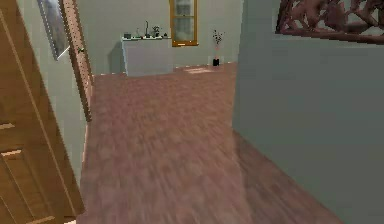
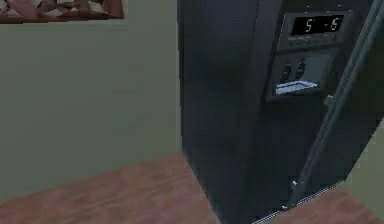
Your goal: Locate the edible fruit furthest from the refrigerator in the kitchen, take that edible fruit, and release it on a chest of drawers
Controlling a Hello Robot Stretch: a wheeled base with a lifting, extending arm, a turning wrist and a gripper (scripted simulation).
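Straight ahead over bare wood floor (image 1: 160,140): a pale counter (image 1: 160,55) at the far wall, topped with dark blobs too small to name, a potted plant (image 1: 216,45) just beside it. Hemmed by a wooden door (image 1: 25,130) at the forward view's left and a grey wall (image 1: 300,120) at its right. Close in the arm side view, a dark refrigerator (image 2: 260,100). Cannot tell where the fruit lies, nor the state of the hand.

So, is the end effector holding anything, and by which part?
Cannot tell: the arm side view faces the fridge and a wall.
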